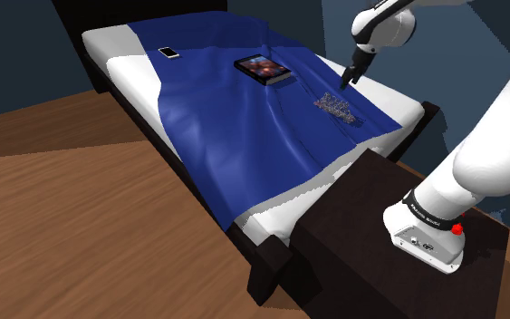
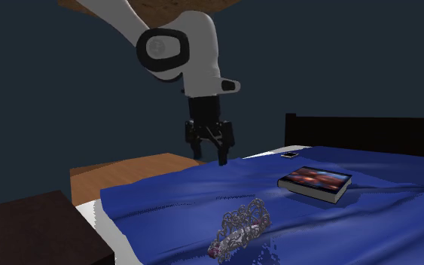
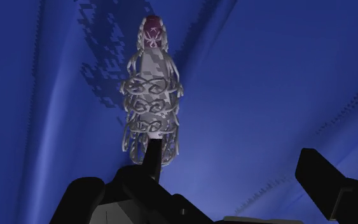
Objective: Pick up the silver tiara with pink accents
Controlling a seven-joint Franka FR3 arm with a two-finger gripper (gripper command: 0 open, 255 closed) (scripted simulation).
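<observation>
Claw (image 2: 212, 154) hovering open over the bed, tiara (image 2: 240, 226) lying close by!

The claw is hanging just above the blue blanket (image 1: 216, 118), its fingers standing apart and gripping nothing. The silvery tiara, showing a pinkish-red piece at its far end in the wrist view, is lying on the blanket toward the shoulder view's right, near the claw but not touching it. A book (image 1: 264, 69) and a phone (image 1: 168, 53) are resting farther along the bed.

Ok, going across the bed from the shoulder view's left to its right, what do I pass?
First the small white phone → dark book with a reddish cover → silver openwork tiara. The black gripper hangs open over the tiara and overlaps it, so I leave it out of the order.
</observation>
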